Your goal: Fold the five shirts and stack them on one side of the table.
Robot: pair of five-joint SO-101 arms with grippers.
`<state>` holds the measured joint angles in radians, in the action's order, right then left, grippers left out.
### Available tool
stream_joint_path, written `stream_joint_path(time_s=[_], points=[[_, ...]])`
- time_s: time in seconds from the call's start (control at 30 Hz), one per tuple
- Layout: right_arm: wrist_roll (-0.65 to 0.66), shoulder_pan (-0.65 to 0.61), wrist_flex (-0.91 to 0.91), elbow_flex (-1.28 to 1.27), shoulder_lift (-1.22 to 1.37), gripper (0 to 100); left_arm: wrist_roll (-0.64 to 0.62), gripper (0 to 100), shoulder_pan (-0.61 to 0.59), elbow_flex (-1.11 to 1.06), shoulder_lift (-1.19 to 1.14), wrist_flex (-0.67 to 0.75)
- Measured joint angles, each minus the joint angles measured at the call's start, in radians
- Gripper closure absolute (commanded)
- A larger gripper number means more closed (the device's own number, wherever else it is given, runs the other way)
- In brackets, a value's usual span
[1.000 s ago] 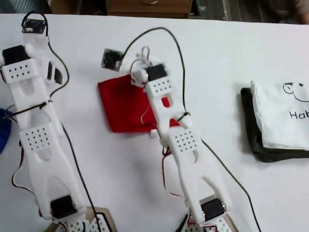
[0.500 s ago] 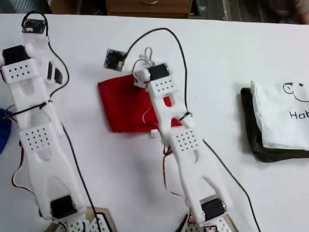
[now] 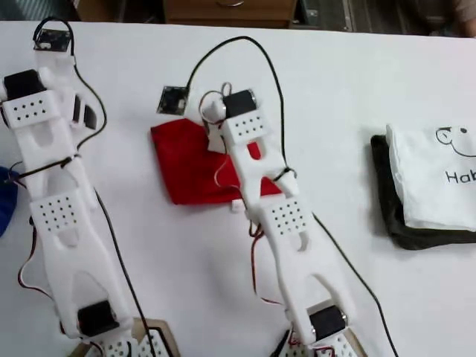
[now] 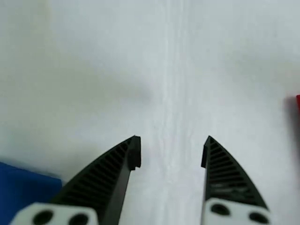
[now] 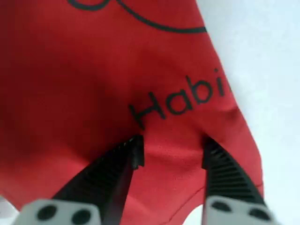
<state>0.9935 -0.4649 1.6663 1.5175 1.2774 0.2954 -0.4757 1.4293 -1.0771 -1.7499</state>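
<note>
A folded red shirt with black print lies mid-table in the high view. My right gripper stands open straight over it, its fingertips close above the red shirt near one hem; whether they touch is unclear. The right arm's wrist covers the shirt's right part. My left gripper is open over bare white table, holding nothing. A blue shirt pokes in at the table's left edge, beside the left arm. A folded white shirt rests on a dark shirt at the right.
The white table has free room between the red shirt and the right-hand stack. Black cables loop from each arm's wrist camera across the far half. Blue cloth and a red sliver edge the left wrist view.
The right arm's wrist has shifted a little toward the far edge of the table over the red shirt. The left arm and the shirts have stayed put.
</note>
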Motion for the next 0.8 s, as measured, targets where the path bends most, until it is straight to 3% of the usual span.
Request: stream_joint_path(time_s=[0.8], points=[[-0.002, 0.017, -0.037, 0.054, 0.041, 78.3, 0.0, 77, -0.012, 0.0, 0.0, 0.0]])
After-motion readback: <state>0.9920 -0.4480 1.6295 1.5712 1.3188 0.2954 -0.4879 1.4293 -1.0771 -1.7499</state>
